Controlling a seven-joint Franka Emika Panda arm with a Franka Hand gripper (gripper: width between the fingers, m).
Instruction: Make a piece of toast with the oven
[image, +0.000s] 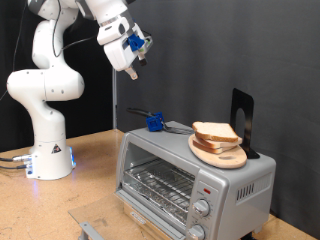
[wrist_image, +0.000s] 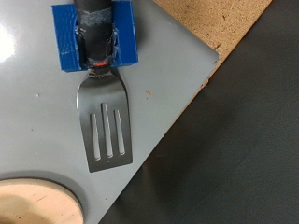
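The silver oven (image: 190, 180) stands on the wooden table at the exterior view's right, with its wire rack (image: 160, 183) showing at the front. On its top lies a round wooden board (image: 222, 155) with a stack of bread slices; the piece of toast (image: 215, 131) is the top one. My gripper (image: 134, 62) hangs in the air well above the oven's left end, holding nothing. Below it a metal spatula (wrist_image: 105, 121) with a black handle rests in a blue block (wrist_image: 93, 37) on the oven top. The wrist view shows no fingers and only the board's edge (wrist_image: 37, 201).
A black stand (image: 242, 118) rises behind the board at the oven's back right. The robot's white base (image: 48, 140) sits at the exterior view's left. A flat grey panel (image: 95, 228) lies low in front of the oven. Black curtains close off the back.
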